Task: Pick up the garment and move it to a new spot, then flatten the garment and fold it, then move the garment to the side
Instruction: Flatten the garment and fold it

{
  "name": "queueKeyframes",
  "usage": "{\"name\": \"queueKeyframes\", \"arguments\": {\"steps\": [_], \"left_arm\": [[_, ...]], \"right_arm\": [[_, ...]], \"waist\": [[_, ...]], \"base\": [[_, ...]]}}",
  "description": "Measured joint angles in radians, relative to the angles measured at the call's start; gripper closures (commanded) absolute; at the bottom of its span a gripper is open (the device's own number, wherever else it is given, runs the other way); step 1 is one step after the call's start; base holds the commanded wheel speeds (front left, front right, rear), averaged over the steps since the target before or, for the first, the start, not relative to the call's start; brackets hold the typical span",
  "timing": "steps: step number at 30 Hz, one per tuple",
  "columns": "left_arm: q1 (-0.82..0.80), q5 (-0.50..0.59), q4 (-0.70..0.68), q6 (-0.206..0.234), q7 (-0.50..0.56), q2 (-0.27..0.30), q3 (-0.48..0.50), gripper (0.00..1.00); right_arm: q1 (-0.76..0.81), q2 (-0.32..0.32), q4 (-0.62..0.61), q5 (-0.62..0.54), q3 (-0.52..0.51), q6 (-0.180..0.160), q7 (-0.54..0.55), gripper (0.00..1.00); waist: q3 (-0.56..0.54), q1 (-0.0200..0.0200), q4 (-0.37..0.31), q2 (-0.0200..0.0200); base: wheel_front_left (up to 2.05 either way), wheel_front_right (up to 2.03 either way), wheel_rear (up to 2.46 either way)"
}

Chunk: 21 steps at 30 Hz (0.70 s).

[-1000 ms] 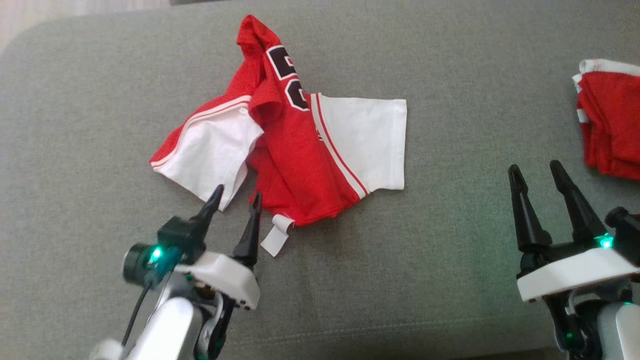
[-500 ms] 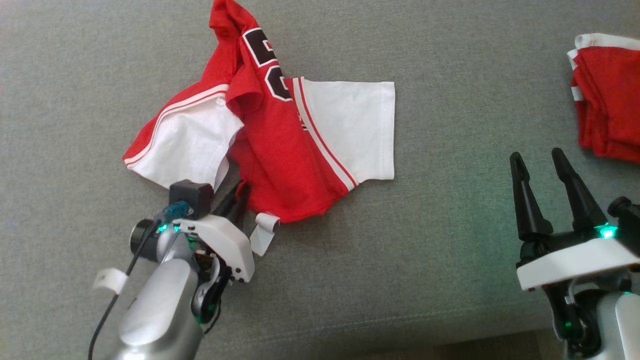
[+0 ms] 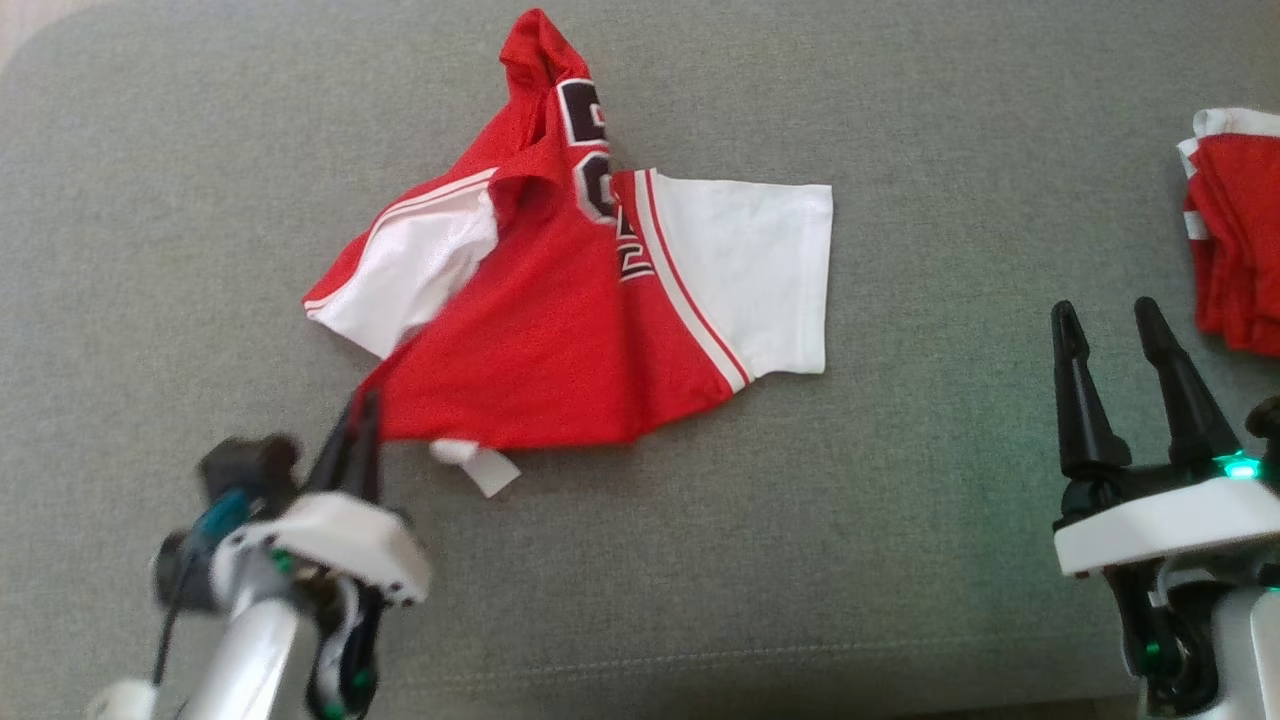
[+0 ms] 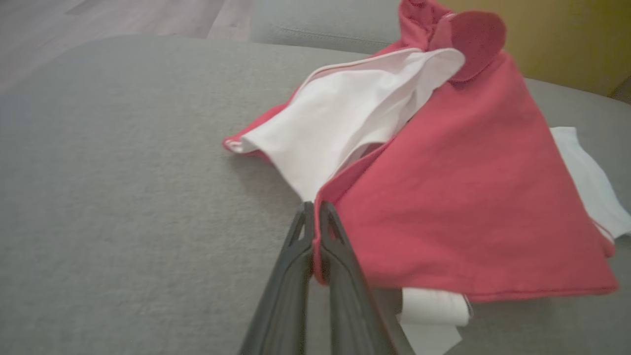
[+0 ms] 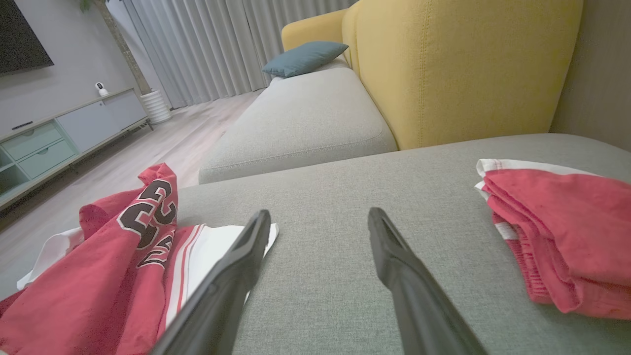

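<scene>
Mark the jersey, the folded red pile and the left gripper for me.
jersey (image 3: 540, 340), head view, on its red body panel.
folded red pile (image 3: 1240, 250), head view, on its top layer.
left gripper (image 4: 314, 207), left wrist view, at its shut fingertips pinching the jersey's corner.

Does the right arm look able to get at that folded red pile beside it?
Probably yes. The folded red pile lies just ahead and right of the right arm, whose jaws stand open and empty; bare grey cushion lies between, nothing in the way.
</scene>
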Motion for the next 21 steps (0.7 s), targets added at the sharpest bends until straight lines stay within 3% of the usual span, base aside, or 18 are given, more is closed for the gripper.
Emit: {"name": "queueKeyframes", "arguments": {"steps": [7,8,9,10,16,21], "left_arm": [[0.093,-0.046,-0.03,0.066,0.01,0.023,0.082,1.0],[0.092,-0.06,-0.011,0.066,0.0,0.024,0.095,0.66],[0.091,-0.066,0.002,0.064,0.0,0.024,0.095,0.11],[0.091,-0.072,0.014,0.057,-0.012,0.024,0.095,0.0],[0.091,-0.025,-0.001,0.075,-0.095,0.023,0.089,0.0],[0.091,0.045,-0.119,0.105,-0.132,0.023,0.067,0.0]], "right_arm": [[0.0,0.003,-0.006,0.0,-0.008,0.0,0.0,0.0],[0.0,0.005,-0.007,0.0,-0.014,0.0,0.001,0.0],[0.0,0.005,-0.007,-0.002,-0.016,0.0,0.001,0.0],[0.0,0.005,-0.008,-0.007,-0.016,0.0,0.001,0.0],[0.002,0.005,-0.014,-0.019,-0.017,0.0,0.002,0.0],[0.009,0.004,-0.024,-0.037,-0.017,0.0,0.003,0.0]], "waist": [[-0.003,0.0,0.003,0.0],[-0.002,0.0,0.0,0.0],[-0.003,0.0,-0.002,0.0],[-0.003,0.0,-0.004,0.0],[-0.023,0.0,-0.012,0.0],[-0.05,0.0,-0.01,0.0]], "base": [[0.0,0.0,0.0],[0.0,0.0,0.0],[0.0,0.0,0.0],[0.0,0.0,0.0],[0.0,0.0,0.0],[0.0,0.0,0.0]]}}
